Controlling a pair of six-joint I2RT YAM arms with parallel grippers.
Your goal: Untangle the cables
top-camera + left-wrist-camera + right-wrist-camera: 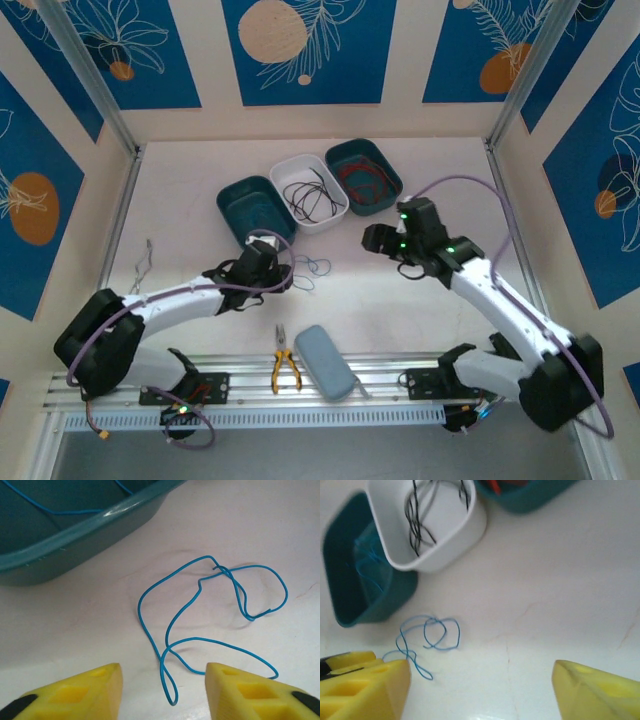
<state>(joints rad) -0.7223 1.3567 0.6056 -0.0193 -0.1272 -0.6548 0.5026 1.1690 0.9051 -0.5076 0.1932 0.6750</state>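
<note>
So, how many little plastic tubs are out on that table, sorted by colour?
Teal plastic tubs: 2
White plastic tub: 1
Total: 3

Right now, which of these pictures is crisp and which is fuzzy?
Left wrist view: crisp, the blue wire casting a faint shadow on the table. Right wrist view: fuzzy throughout, the white bin smeared, with glare on the table low in the frame. Top view: evenly lit and fairly clear.
</note>
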